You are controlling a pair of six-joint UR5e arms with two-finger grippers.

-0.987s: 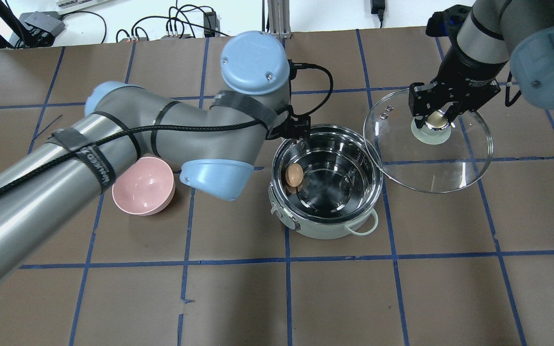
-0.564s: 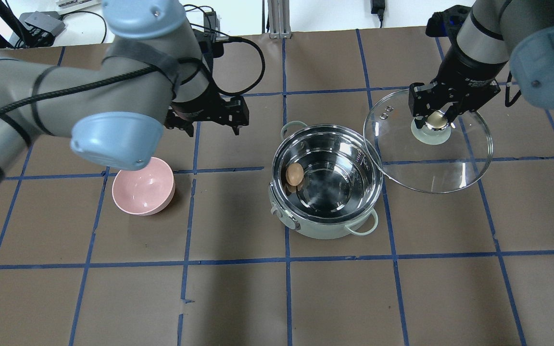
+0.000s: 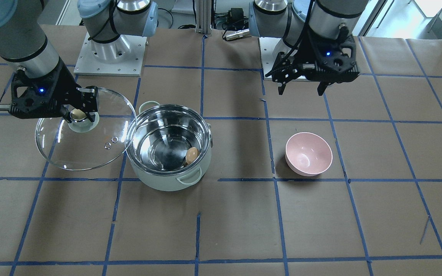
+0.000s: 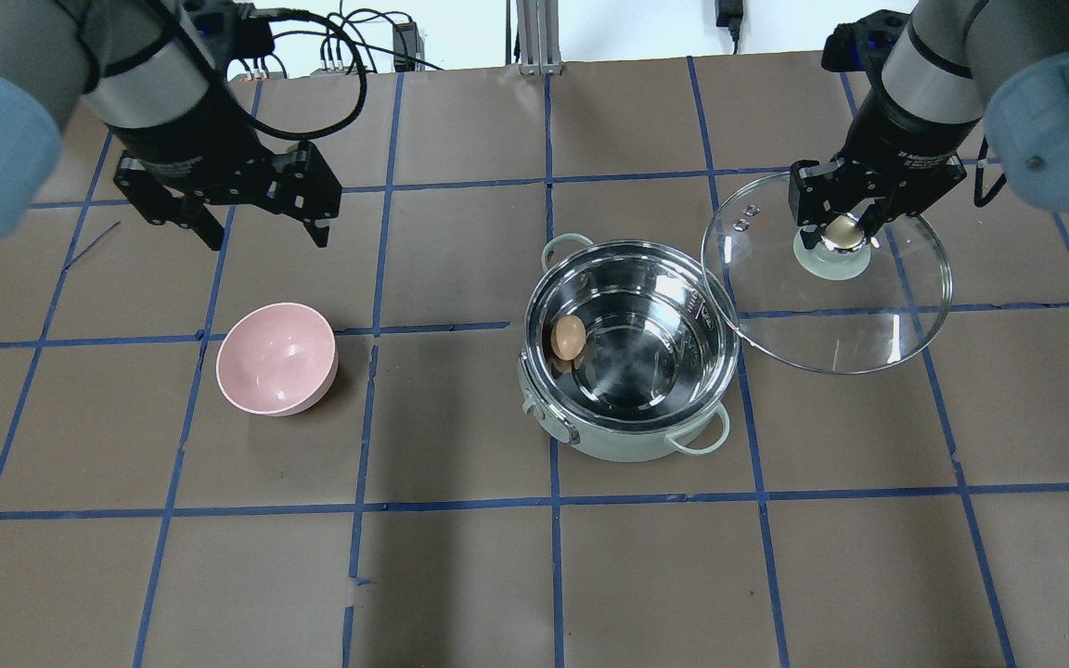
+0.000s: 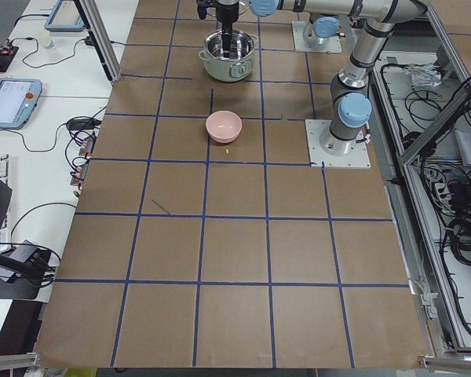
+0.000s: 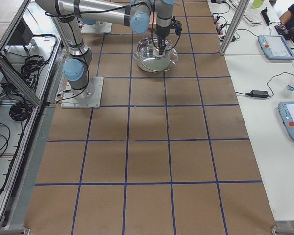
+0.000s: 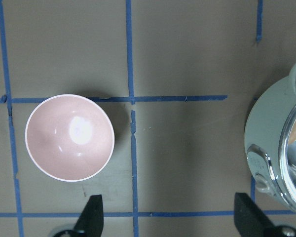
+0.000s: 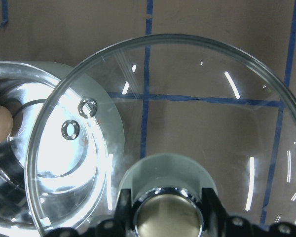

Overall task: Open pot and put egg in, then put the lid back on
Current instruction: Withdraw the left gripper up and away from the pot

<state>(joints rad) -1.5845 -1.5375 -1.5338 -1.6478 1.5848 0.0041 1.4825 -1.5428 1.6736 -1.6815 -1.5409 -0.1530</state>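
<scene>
The pale mint-green pot [image 4: 627, 447] stands uncovered at mid-table, also in the front view [image 3: 167, 183]. The tan egg [image 4: 568, 337] lies inside it against the left wall, also seen in the front view [image 3: 192, 154]. My right gripper [image 4: 841, 234] is shut on the cream-gold knob [image 8: 167, 217] of the glass lid [image 4: 831, 311]. It holds the lid in the air just right of the pot, its edge overlapping the pot's rim. My left gripper [image 4: 265, 232] is open and empty, well left of the pot and behind the pink bowl.
A pink bowl [image 4: 276, 357] sits empty left of the pot, below my left gripper in the left wrist view [image 7: 69, 137]. Brown paper with blue tape lines covers the table. Cables and boxes lie beyond the far edge.
My left arm has pulled away from over the pot, leftward and back, and now hangs open behind the pink bowl. The egg stays in the pot. The right gripper and lid have not moved.
</scene>
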